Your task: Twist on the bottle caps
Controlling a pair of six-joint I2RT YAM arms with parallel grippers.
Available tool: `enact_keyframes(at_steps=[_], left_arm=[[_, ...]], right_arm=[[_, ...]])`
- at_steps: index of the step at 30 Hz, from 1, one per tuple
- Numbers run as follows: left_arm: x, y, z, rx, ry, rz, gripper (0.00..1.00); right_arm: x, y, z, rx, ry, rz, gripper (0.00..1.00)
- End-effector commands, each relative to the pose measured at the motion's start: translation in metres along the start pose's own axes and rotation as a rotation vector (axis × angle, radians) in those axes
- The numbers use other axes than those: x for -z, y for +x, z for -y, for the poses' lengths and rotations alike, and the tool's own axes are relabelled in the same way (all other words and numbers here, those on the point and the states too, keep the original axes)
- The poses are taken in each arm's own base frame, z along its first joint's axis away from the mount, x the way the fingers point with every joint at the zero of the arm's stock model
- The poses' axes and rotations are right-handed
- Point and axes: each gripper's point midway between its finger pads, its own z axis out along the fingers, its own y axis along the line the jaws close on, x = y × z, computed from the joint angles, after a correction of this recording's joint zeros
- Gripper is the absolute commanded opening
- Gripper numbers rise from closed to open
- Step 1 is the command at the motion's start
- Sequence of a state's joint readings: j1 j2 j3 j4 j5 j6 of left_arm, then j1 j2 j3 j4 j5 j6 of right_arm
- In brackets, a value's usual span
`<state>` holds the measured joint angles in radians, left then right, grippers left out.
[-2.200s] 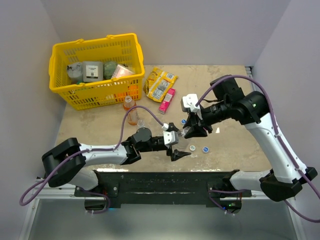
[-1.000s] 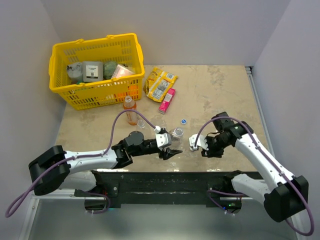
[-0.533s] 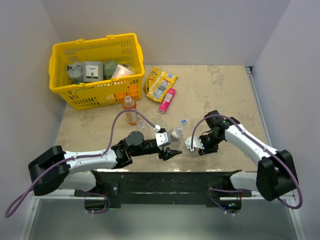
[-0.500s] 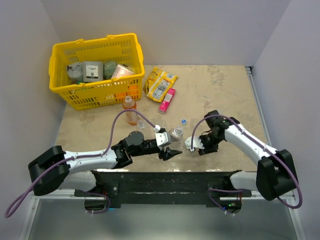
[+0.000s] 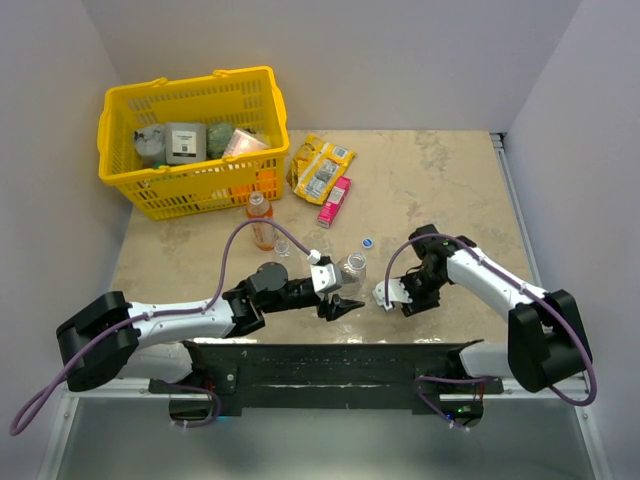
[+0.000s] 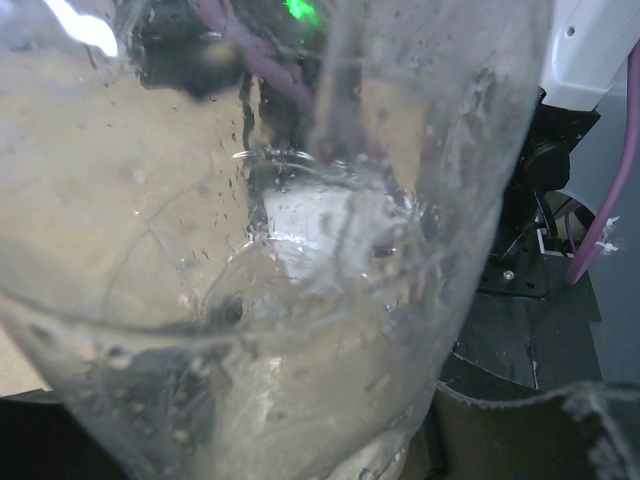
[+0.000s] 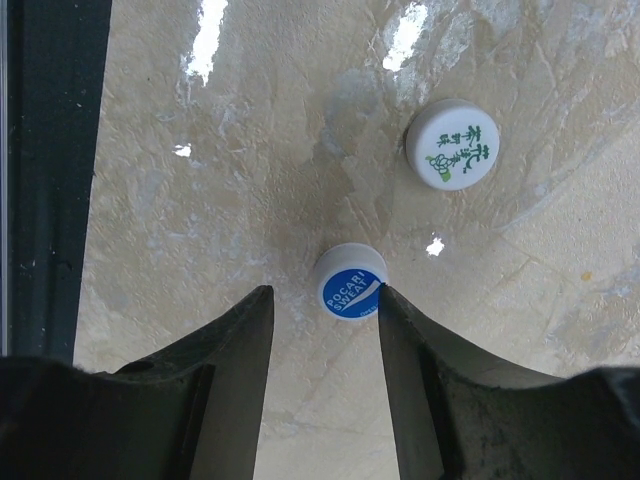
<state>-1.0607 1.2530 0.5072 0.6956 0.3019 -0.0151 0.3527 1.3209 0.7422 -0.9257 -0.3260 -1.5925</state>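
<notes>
My left gripper (image 5: 346, 288) is shut on a colourless clear bottle (image 5: 353, 266), which stands upright and fills the left wrist view (image 6: 260, 250). My right gripper (image 7: 322, 300) points down at the table, open. A blue-topped bottle cap (image 7: 351, 283) lies between its fingertips, touching the right finger. A white cap with green marks (image 7: 452, 144) lies apart, farther out. In the top view the right gripper (image 5: 396, 298) hides both caps. Another blue cap (image 5: 367, 242) lies behind the held bottle. The orange-drink bottle (image 5: 260, 220) and a small clear bottle (image 5: 283, 245) stand left of it.
A yellow basket (image 5: 120, 160) with several items sits at the back left. A yellow snack packet (image 5: 322, 168) and a pink packet (image 5: 335, 200) lie mid-table. The table's dark front edge (image 7: 50, 180) runs close beside the right gripper.
The right arm came down from mid-table to the near side and shifted slightly over the caps, its jaws spreading a little. The left gripper closed on the bottle and moved slightly to the left.
</notes>
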Motion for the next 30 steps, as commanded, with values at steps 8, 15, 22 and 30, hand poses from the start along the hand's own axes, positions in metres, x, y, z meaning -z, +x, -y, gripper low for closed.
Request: enact_keyframes(at_steps=[8, 15, 22, 30], left_arm=[[-0.003, -0.021, -0.004, -0.022, -0.017, 0.081, 0.0], [-0.004, -0.021, -0.005, -0.022, -0.02, 0.084, 0.0], [-0.005, -0.018, -0.006, -0.024, -0.026, 0.08, 0.0], [-0.002, -0.006, -0.004, -0.03, -0.02, 0.064, 0.0]], right_arm=[[-0.009, 0.007, 0.007, 0.02, 0.01, -0.018, 0.48], [-0.013, 0.011, 0.005, 0.012, 0.0, -0.03, 0.45], [-0.014, 0.014, 0.004, 0.017, 0.013, -0.049, 0.45], [0.016, -0.003, 0.015, -0.033, 0.084, -0.006, 0.2]])
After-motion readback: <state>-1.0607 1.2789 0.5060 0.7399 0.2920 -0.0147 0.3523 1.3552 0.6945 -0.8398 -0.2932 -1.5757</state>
